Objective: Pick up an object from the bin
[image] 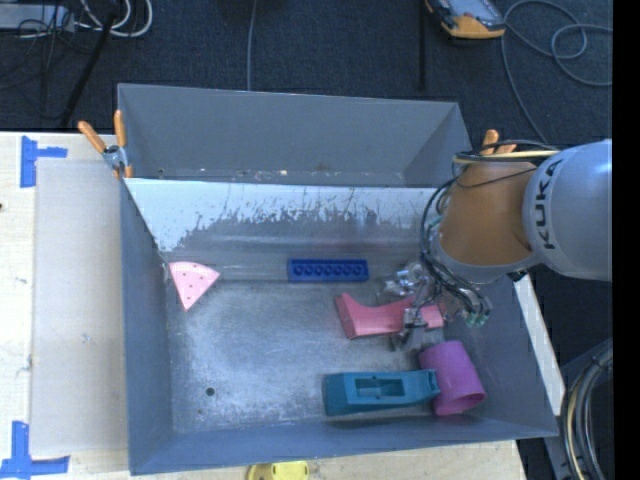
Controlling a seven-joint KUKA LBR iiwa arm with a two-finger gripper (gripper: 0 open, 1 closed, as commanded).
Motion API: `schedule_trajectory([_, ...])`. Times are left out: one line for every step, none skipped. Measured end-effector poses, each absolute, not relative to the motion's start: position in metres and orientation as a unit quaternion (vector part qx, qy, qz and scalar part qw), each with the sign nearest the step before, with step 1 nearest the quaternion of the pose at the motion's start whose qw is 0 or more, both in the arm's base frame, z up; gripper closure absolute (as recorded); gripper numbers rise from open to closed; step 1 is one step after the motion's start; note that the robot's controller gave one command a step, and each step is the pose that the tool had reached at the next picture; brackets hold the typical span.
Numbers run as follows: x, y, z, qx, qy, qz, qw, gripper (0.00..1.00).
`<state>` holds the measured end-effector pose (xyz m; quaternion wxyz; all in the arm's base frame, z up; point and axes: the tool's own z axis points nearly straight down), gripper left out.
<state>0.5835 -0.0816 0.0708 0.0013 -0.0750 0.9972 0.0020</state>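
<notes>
Grey sheet metal forms the bin (pixel 290 138); I see sloped walls and a scuffed, speckled floor. I count five loose things, one of each kind:

1. One pink, smooth, L-shaped piece (pixel 362 318), right of centre.
2. One magenta cylinder (pixel 456 376), lying on its side in the near right corner.
3. One teal, blocky moulded part (pixel 375 393), touching the cylinder's left side.
4. One flat blue bar (pixel 327 270) with a row of holes, at the foot of the far wall.
5. One pale pink wedge (pixel 192 281), well apart at the left.

The gripper (pixel 408 318) sits low at the right end of the L-shaped piece. From this view I cannot tell whether it is spread or closed, nor whether it grips the piece. The orange wrist cover (pixel 480 218) and the silver arm come in from the right. Dark carpet (pixel 300 28) with cables (pixel 545 33) lies beyond the bin
</notes>
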Motion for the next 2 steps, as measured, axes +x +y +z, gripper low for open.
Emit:
schedule_trajectory([0.5834, -0.0813, 0.0731, -0.075, 0.997, 0.002, 0.001, 1.00])
schedule_trajectory([0.5831, -0.0810, 0.0780, -0.075, 0.997, 0.002, 0.000, 1.00])
